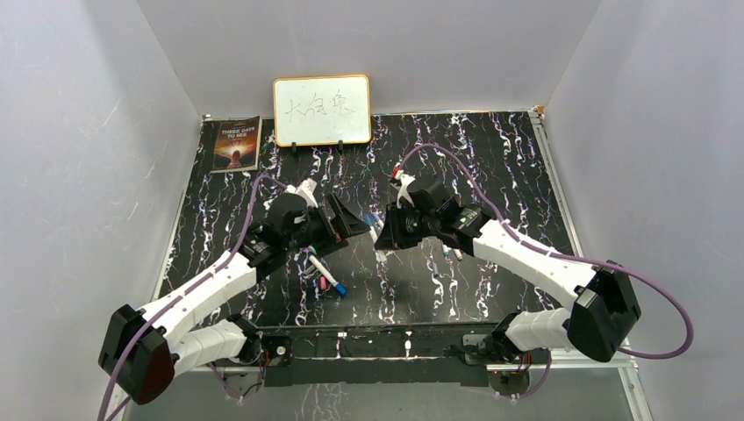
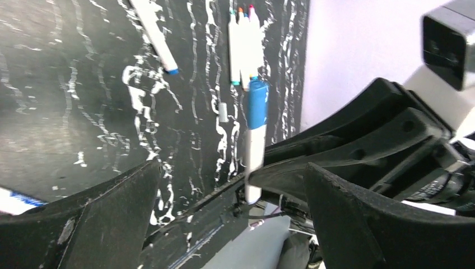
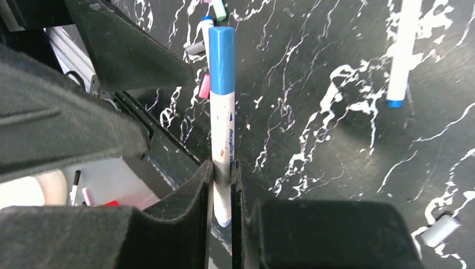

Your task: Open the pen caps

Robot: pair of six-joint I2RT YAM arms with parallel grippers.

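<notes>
Clamping one pen (image 3: 223,129) by its white barrel, the right gripper (image 3: 222,168) holds it near the desk (image 1: 491,175) centre, blue cap (image 3: 222,61) not yet off. The left gripper (image 1: 349,221), at its 9 o'clock, gapes wide and empty. For the other pens (image 1: 326,274), lying at 7 o'clock, I cannot tell whether they are capped.

White arms (image 1: 211,285), black joints (image 1: 145,355), purple cables (image 1: 686,320).

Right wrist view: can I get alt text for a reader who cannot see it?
The right gripper has its jaws shut on a white pen, blue cap on and pointing away. Another pen and a loose grey cap lie on the black marbled table.
</notes>
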